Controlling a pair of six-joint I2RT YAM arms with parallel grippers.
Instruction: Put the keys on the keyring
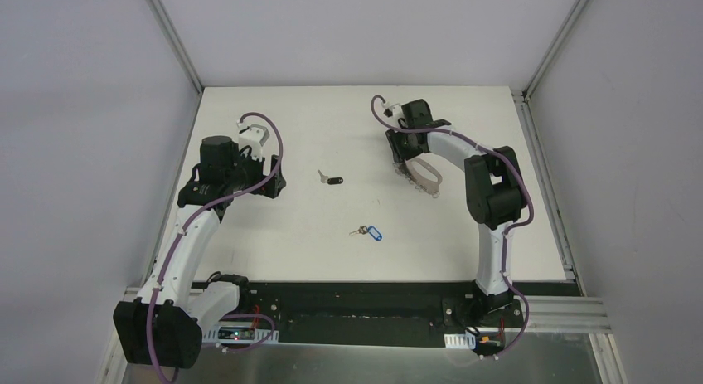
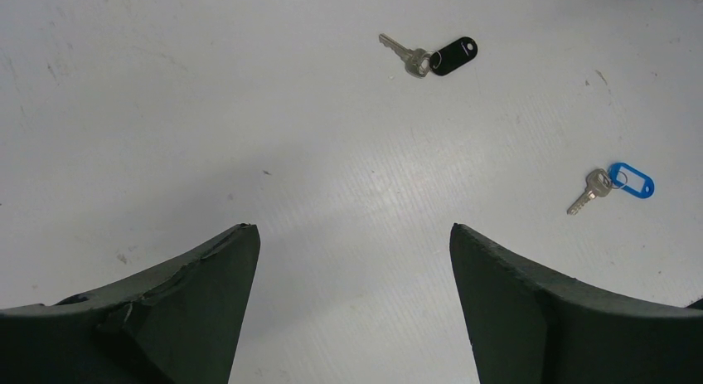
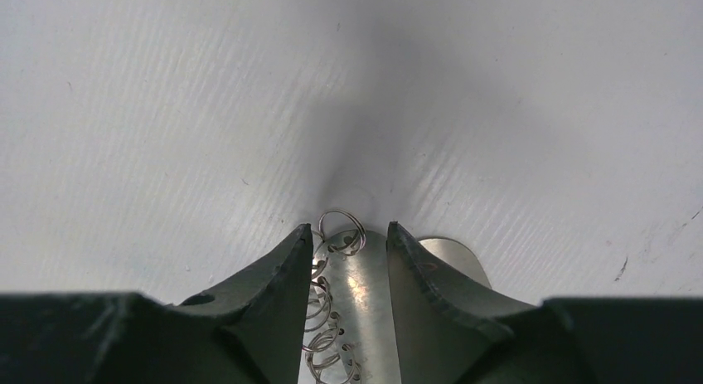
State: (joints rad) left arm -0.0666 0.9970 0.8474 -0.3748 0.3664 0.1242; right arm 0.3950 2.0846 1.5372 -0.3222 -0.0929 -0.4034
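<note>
toward the far right of the white counter (image 1: 273, 243), the right tool (image 3: 348, 226) is lowered onto the keyring (image 3: 362, 294). its two dark fingers stand close together with only a narrow gap between them. in that gap sits a strip of the pale silvery loop, with the small wire clips (image 3: 336, 235) bunched against the left-hand finger. part of the loop also shows past the outer side of the other finger. whether the fingers are actually pressing on the metal or just flanking it cannot be told from the wrist view. from above, the rest of the loop lies flat on the counter just under that arm's wrist. the black-headed key (image 2: 431, 56) lies near the middle of the counter, its metal blade pointing away from the keyring. the blue-tagged key (image 2: 618, 185) lies nearer the arm bases, well apart from the black one and from the loop. neither key touches anything but the counter. over on the left side the left tool (image 2: 351, 227) hangs above bare surface with its fingers spread wide and nothing between them. both keys are in its camera's view, ahead and off to the right.
</note>
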